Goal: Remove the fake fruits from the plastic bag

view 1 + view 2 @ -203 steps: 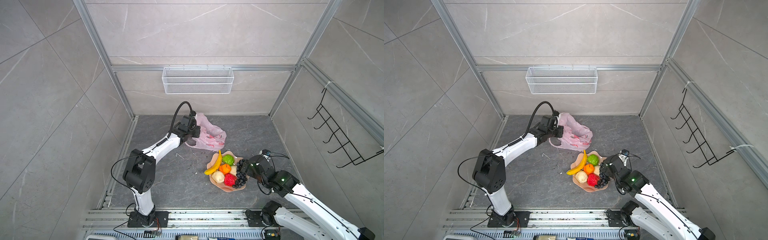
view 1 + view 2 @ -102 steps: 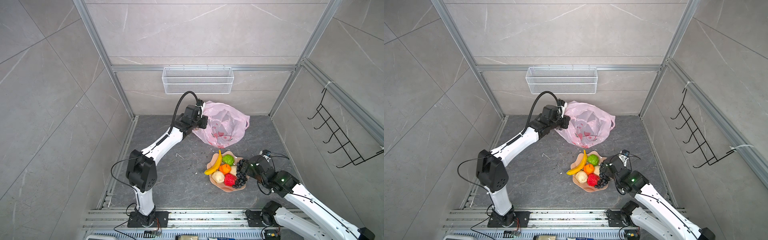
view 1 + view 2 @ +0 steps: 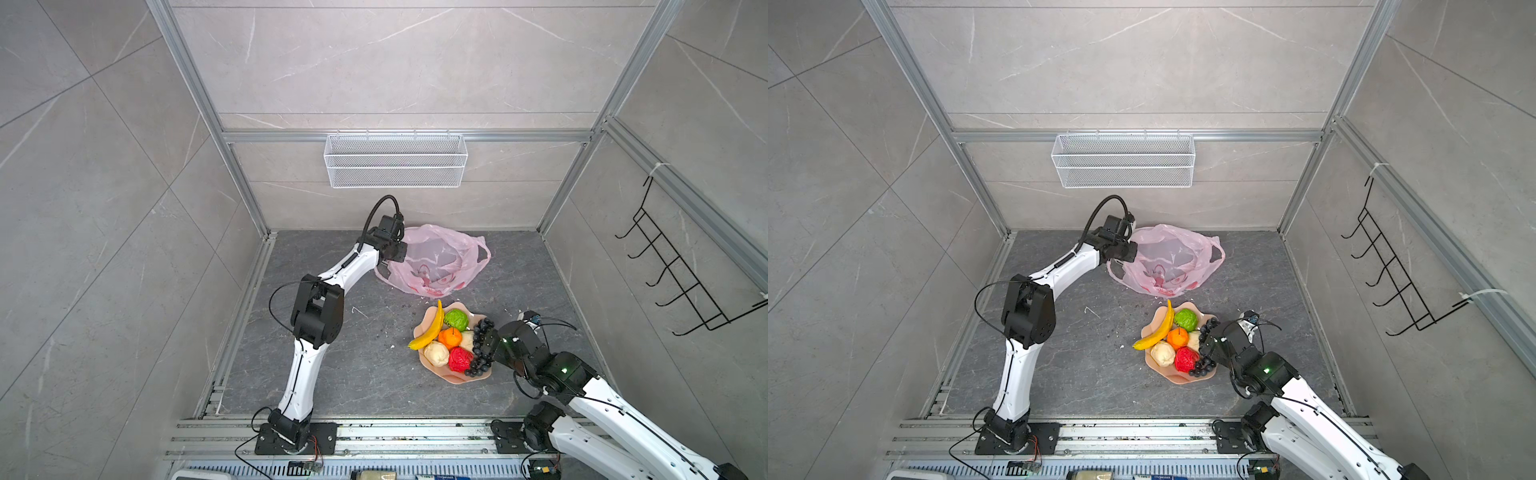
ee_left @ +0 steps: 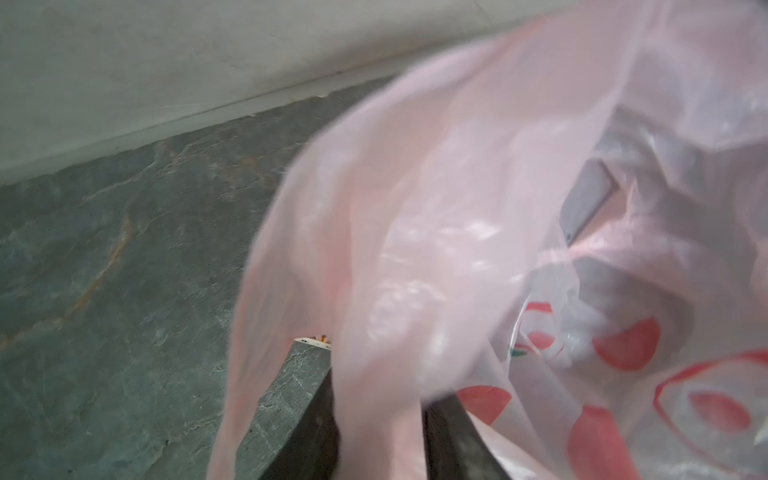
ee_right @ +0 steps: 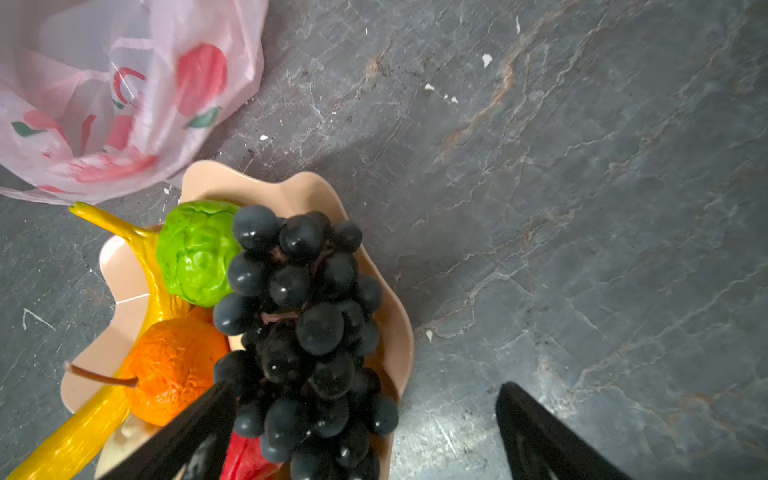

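Note:
The pink plastic bag (image 3: 436,262) (image 3: 1167,262) lies slumped and puffed open on the grey floor by the back wall, and I see nothing inside it. My left gripper (image 3: 398,252) (image 4: 382,395) sits at the bag's left edge. It is open, with a fold of bag film (image 4: 415,208) hanging loose between its fingers. The fake fruits lie on a peach plate (image 3: 453,377): a banana (image 3: 428,330), a green one (image 3: 456,319), an orange (image 3: 451,337), a beige one (image 3: 436,353), a red one (image 3: 459,359) and grapes (image 5: 303,316). My right gripper (image 5: 365,388) (image 3: 488,336) stands open over the plate's right rim.
A white wire basket (image 3: 395,160) hangs on the back wall and a black hook rack (image 3: 681,270) on the right wall. Aluminium posts frame the corners, and a rail runs along the front. White crumbs dot the floor near the plate.
The left gripper lifted the bag so that it ballooned, then lowered it. The bag has now sunk onto the floor and the left jaws have parted. The right arm has moved slightly towards the front.

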You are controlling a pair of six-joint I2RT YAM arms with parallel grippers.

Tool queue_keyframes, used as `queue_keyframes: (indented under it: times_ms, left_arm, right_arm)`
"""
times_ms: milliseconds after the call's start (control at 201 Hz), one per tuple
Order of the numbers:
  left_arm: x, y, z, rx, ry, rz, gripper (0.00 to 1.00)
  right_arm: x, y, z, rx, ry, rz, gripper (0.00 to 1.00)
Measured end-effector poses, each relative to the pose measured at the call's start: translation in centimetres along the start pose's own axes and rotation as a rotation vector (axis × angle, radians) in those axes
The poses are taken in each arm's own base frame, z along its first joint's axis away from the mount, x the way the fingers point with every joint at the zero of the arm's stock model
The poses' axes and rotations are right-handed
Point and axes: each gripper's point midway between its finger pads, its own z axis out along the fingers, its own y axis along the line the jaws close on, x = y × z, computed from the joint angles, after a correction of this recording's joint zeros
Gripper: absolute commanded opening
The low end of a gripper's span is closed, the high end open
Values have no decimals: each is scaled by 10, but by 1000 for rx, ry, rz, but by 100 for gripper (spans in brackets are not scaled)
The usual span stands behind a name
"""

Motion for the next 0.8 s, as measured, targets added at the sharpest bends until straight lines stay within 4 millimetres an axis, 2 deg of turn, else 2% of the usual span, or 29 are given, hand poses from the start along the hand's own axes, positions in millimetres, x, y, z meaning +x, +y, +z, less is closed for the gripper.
queue_keyframes:
  times_ms: [124, 274, 453, 657, 802]
  left_arm:
    - [-2, 8, -6, -30, 2, -10, 73]
    - [26, 8, -15, -40, 59, -26, 80]
    - [59, 11, -44, -44, 101, -68, 84]
    - [76, 15, -83, -46, 61, -123, 86]
    - [93, 20, -97, -56, 43, -155, 86]
  right_arm:
    - [7, 2, 0, -48, 15, 27, 100]
    - [15, 4, 0, -105, 29, 53, 100]
    - [28, 5, 9, -124, 70, 72, 100]
    - [39, 14, 19, -179, 103, 100, 100]
    - [43, 22, 25, -233, 109, 123, 100]
